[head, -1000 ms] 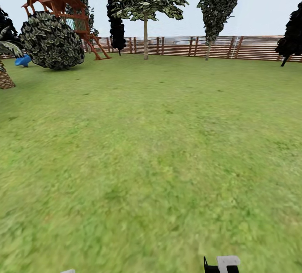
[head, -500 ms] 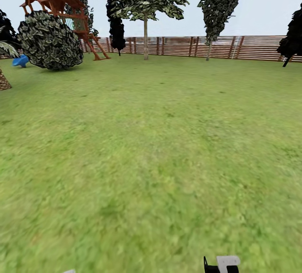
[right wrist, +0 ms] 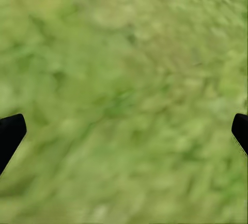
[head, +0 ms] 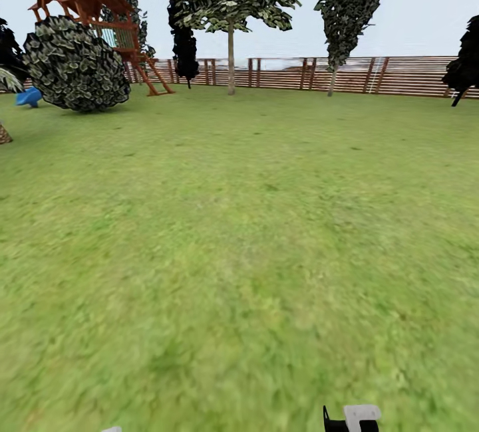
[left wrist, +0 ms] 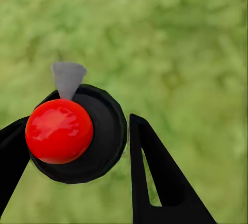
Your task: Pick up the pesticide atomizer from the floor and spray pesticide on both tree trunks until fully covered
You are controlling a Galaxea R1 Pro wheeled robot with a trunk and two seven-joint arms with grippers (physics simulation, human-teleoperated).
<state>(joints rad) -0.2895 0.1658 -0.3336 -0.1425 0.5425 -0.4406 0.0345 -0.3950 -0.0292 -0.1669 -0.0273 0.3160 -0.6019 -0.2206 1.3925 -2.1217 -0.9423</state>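
My head camera is looking forward and down across the lawn (head: 239,232) toward the far fence (head: 372,74), my right claw (head: 351,419) just edging its lower border. Both wrist cameras are pointing close down past my fingertips (right wrist: 11,133) at blurred grass (left wrist: 181,43), sharing with the head view the turf beneath my claws.

The left tool (left wrist: 72,146) points down, and its two black fingers (left wrist: 155,182) are closed around a round thing. The right tool (right wrist: 124,131) points down too, with its fingers (right wrist: 9,131) spread wide apart.
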